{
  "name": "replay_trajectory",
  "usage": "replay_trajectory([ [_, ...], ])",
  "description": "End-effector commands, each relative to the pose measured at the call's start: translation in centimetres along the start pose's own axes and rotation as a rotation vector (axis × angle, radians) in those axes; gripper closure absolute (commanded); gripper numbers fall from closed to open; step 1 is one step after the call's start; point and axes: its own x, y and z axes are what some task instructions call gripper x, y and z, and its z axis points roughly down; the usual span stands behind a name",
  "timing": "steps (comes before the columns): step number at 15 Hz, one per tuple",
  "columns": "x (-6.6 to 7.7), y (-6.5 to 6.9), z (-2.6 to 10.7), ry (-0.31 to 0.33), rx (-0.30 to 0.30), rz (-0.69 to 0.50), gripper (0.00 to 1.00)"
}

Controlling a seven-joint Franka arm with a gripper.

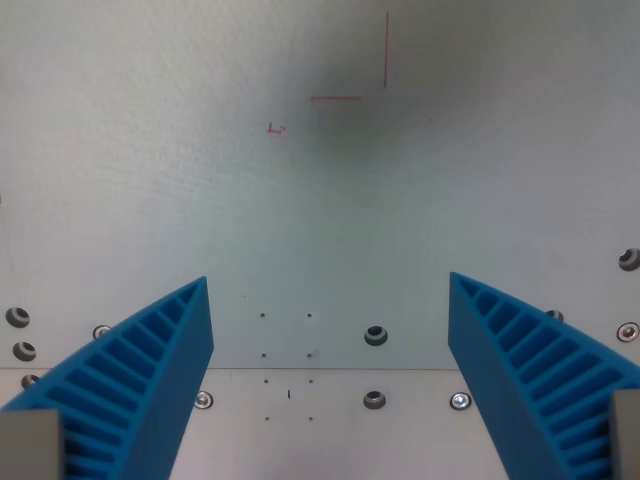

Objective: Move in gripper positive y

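Note:
My gripper point(330, 290) is open and empty, with its two blue ribbed fingers point(150, 360) standing wide apart at the bottom left and bottom right of the wrist view. Between and beyond them lies a pale grey-white table surface point(320, 200). No loose object lies between the fingers. Thin red lines point(386, 50) and a small red mark point(276, 128) are drawn on the surface near the top of the wrist view.
A seam between two plates runs across the wrist view near the bottom point(320, 370). Bolts and screw holes point(376, 335) sit along it and at the left point(18, 318) and right edges point(628, 260). A soft dark shadow lies near the red lines.

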Motion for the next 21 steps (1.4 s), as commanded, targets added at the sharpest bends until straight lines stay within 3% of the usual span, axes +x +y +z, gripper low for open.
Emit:
replay_trajectory([
  [1, 0.0, 0.5, -0.2, 0.005, 0.0, 0.0, 0.0],
  [21, 0.0, 10.5, -0.2, 0.005, 0.0, 0.0, 0.0],
])
